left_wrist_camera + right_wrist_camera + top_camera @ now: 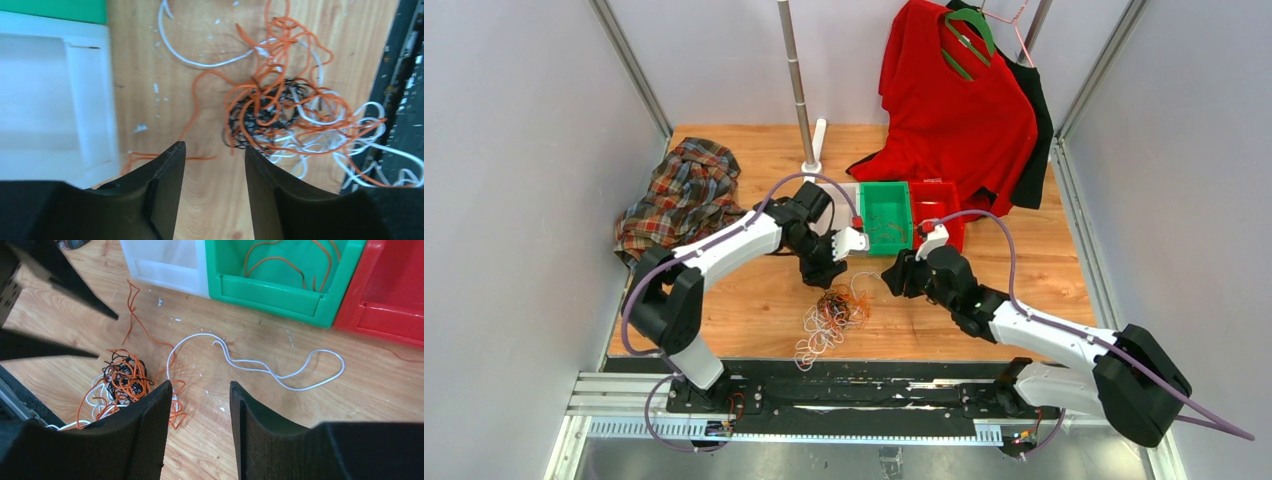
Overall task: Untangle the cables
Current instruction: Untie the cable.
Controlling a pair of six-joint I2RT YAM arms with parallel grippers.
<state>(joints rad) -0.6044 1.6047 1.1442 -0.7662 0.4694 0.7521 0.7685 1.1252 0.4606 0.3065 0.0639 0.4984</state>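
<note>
The cables (829, 315) lie as one tangle of orange, black and white wire on the wooden table, near its front edge. In the left wrist view the tangle (270, 110) sits just beyond and right of my left gripper (212, 150), which is open over bare wood. My right gripper (200, 385) is open too, with nothing between its fingers. The tangle (122, 377) lies to its left, and a loose white cable (260, 365) trails ahead of it. Orange wires (280, 262) rest in the green bin (280, 295). From above, the left gripper (824, 275) and right gripper (889, 282) flank the pile's far side.
A white bin (165, 262), the green bin (885, 215) and a red bin (936, 210) stand in a row behind the pile. A plaid shirt (679, 195) lies at the back left. A red shirt (954, 100) hangs at the back right beside a metal pole (797, 80). A black rail (824, 390) borders the front edge.
</note>
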